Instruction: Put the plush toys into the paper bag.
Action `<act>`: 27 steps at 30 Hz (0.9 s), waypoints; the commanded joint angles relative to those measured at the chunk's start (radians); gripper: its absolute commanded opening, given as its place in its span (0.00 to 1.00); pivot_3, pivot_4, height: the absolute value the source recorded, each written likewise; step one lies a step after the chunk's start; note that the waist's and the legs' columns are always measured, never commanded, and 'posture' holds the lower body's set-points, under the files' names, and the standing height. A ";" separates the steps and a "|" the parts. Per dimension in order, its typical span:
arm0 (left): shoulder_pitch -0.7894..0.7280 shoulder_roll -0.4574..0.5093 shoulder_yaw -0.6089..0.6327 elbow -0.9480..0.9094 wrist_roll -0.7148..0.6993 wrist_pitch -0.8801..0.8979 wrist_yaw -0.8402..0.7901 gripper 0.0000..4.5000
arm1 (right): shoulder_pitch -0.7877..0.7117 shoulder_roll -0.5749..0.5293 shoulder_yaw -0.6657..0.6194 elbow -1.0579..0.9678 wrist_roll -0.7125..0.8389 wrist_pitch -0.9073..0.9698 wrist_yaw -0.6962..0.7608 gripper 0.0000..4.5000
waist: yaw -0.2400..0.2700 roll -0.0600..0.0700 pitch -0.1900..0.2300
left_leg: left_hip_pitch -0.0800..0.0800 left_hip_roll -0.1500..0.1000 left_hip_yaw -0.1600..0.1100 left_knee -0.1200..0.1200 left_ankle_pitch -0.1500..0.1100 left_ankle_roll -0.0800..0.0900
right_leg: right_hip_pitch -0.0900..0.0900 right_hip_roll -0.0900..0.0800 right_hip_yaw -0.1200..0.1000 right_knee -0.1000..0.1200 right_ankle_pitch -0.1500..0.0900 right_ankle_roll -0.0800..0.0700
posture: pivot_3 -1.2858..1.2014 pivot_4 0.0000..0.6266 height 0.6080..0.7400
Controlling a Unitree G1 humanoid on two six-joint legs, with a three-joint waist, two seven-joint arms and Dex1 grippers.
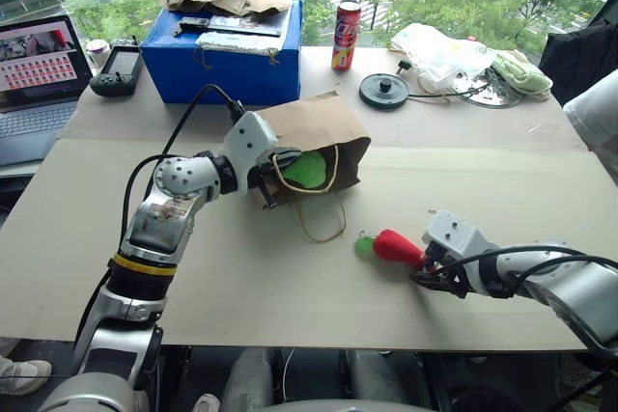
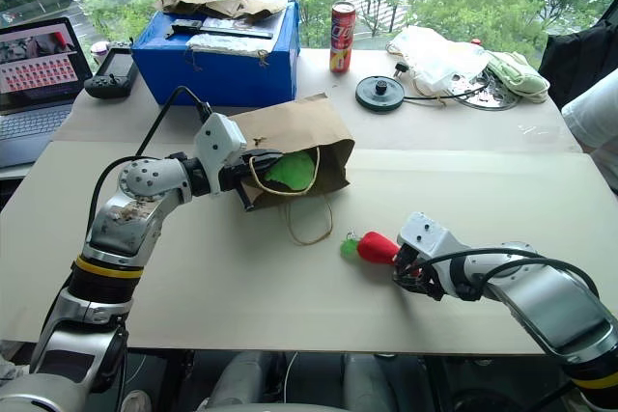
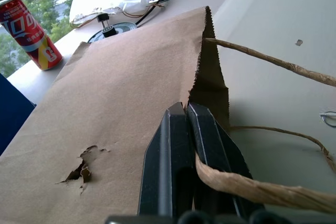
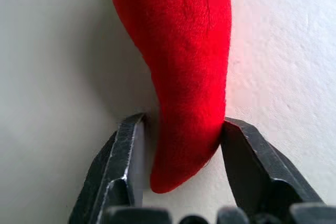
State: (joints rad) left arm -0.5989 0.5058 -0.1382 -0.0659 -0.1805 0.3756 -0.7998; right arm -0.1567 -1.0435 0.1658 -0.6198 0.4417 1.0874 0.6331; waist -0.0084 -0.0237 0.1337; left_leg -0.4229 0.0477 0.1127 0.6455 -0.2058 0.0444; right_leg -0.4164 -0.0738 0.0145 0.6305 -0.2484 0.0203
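Chili pepper point(image 4: 178, 72) tip lies between the right hand's point(image 4: 178, 153) narrowed fingers; left hand point(image 3: 184, 129) pinches paper bag point(image 3: 131, 93) rim.

A red drink can point(image 3: 29, 32) near the worktop's far edge carries white lettering too stylized to read with certainty. A laptop screen point(image 1: 37, 55) at the far left corner shows rows of thumbnails, their captions too small to read.

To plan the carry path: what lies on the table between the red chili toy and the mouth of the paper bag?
Only the bag's twine handle loop lies between the red chili and the paper bag; the rest is bare table, seen in both eye views.
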 commanded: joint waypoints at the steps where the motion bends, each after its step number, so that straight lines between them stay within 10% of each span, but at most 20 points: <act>1: -0.015 0.010 0.018 -0.034 -0.005 -0.006 -0.004 0.00 | 0.009 0.005 -0.018 -0.003 -0.032 0.009 -0.025 0.21 | 0.000 0.000 0.000 | 0.000 0.000 0.000 0.000 0.000 0.000 | 0.001 0.000 0.000 0.000 0.000 0.000 | 0.52 0.24 0.99; 4: -0.016 0.011 0.018 -0.034 -0.006 -0.005 -0.006 0.00 | 0.016 0.014 -0.029 -0.015 -0.025 0.018 -0.030 0.01 | 0.002 0.000 0.000 | 0.002 0.000 0.000 0.000 0.000 0.000 | 0.003 0.000 0.000 0.000 0.000 0.000 | 0.52 0.24 0.99; 11: -0.019 0.010 0.017 -0.031 -0.006 -0.004 -0.006 0.00 | -0.026 0.119 -0.139 -0.068 0.043 0.058 -0.054 0.01 | 0.003 0.000 0.000 | 0.003 0.000 -0.001 0.000 0.000 0.000 | 0.004 0.000 0.000 0.000 0.000 0.000 | 0.52 0.24 0.99; 27: -0.035 -0.004 0.010 -0.027 -0.005 -0.004 -0.005 0.00 | -0.435 0.732 -0.082 0.154 -0.049 0.317 -0.451 0.01 | 0.004 0.000 0.000 | -0.002 0.000 0.000 0.001 0.001 -0.001 | -0.002 0.001 0.000 0.002 0.000 -0.001 | 0.52 0.24 0.99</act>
State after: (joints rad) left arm -0.6130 0.5041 -0.1389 -0.0640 -0.1807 0.3771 -0.8070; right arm -0.5533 -0.3205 0.1031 -0.4935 0.4286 1.4101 0.2136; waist -0.0042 -0.0238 0.1336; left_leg -0.4253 0.0472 0.1129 0.6458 -0.2051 0.0432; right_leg -0.4187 -0.0732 0.0140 0.6325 -0.2480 0.0196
